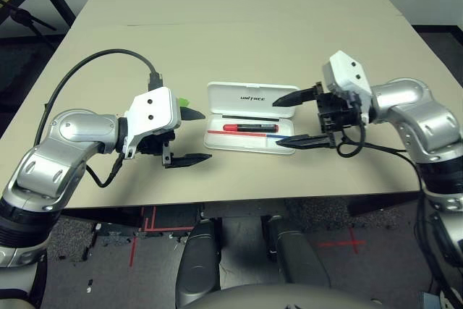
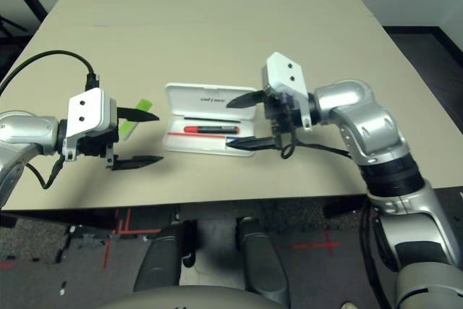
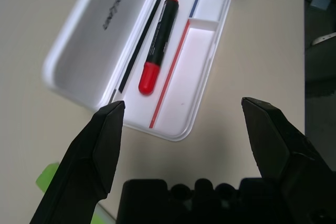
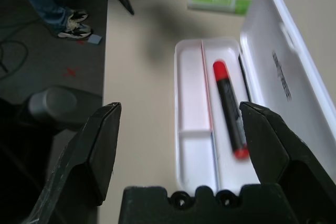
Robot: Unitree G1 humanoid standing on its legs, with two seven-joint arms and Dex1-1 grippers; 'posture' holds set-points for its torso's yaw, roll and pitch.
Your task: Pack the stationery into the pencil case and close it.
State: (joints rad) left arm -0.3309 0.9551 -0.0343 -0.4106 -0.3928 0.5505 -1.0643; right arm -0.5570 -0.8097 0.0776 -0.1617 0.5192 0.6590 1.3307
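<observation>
Lying open on the table [image 1: 239, 5] between the two hands, the pencil case [image 1: 252, 117] has its lid folded back flat on the far side, dark lettering showing on it. The red marker [image 1: 246, 128] rests lengthwise inside the tray, against the hinge side, next to a thin red-and-blue line. The right hand [image 1: 296, 119] sits just off the case's right end, fingers spread wide and holding nothing; its nearer fingertip reaches over the tray's right corner, the farther one hangs by the lid's right edge. The left hand [image 1: 199, 135] is a little off the case's left end, also spread wide and empty, pointing toward the case. The light-green bar [image 4: 219, 3] lies on the table just beyond the left hand's far finger, mostly tucked behind it, apart from the case. At the table's edge, a person's jeans and sneakers [image 4: 73, 27] stand on the floor
</observation>
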